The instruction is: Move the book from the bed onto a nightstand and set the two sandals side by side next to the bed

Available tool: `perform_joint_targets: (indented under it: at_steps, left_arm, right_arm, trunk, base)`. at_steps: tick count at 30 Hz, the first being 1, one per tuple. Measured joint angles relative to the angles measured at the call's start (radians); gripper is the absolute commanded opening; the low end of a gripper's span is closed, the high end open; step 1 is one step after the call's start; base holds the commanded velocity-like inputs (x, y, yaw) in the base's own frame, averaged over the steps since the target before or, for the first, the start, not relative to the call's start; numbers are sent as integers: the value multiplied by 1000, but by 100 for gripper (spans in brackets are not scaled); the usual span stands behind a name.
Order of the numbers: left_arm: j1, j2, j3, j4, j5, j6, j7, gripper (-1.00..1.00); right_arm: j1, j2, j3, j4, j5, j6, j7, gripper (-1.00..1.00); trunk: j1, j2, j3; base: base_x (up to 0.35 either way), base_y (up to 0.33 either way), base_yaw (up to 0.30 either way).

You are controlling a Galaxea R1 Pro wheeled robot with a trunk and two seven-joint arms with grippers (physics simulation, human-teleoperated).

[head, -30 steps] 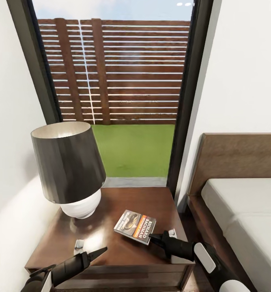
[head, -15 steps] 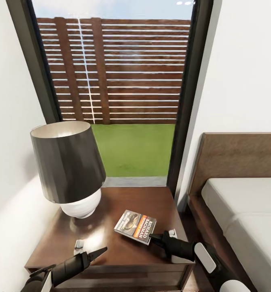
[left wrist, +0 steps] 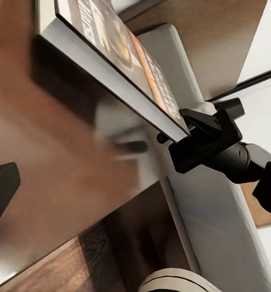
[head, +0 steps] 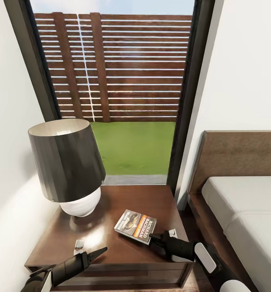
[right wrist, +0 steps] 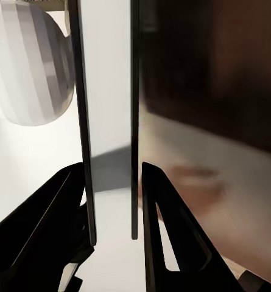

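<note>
I have the bed at my right and the nightstand in front, lamp at its back corner. The book is still held up off the nightstand near its front, so that step isn't finished. My right pincer straddles its near edge, fingers holding the book from above and below; my left pincer rests idle, gap unclear.

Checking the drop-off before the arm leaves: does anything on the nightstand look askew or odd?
Only the book: it is held at an angle above the nightstand, near the front right, with the right gripper fingers straddling its corner.
</note>
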Motion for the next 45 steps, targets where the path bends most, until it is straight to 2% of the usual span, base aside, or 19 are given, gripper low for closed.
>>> perform_joint_targets:
  at_steps: [7, 12, 21, 25, 38, 42, 45]
  left_arm:
    - [0, 0, 0, 0, 0, 0, 0, 100]
    - [0, 0, 0, 0, 0, 0, 0, 100]
    - [0, 0, 0, 0, 0, 0, 0, 100]
    - [0, 0, 0, 0, 0, 0, 0, 100]
    - [0, 0, 0, 0, 0, 0, 0, 100]
    - [0, 0, 0, 0, 0, 0, 0, 100]
    - [0, 0, 0, 0, 0, 0, 0, 100]
  right_arm:
    - [0, 0, 0, 0, -4, 4, 62, -100]
    - [0, 0, 1, 0, 0, 2, 78, -100]
    - [0, 0, 1, 0, 0, 2, 80, -100]
    - [0, 0, 1, 0, 1, 1, 80, -100]
    - [0, 0, 1, 0, 0, 2, 80, -100]
    - [0, 0, 1, 0, 2, 1, 80, -100]
    - [0, 0, 1, 0, -1, 2, 80, -100]
  trunk:
    - [0, 0, 0]
    - [0, 0, 0]
    - [0, 0, 0]
    - [2, -1, -15]
    - [2, -1, -15]
    - [4, -2, -31]
    - [4, -2, -31]
  base:
    - [0, 0, 0]
    - [0, 0, 0]
    - [0, 0, 0]
    - [0, 0, 0]
    - [0, 0, 0]
    - [0, 0, 0]
    - [0, 0, 0]
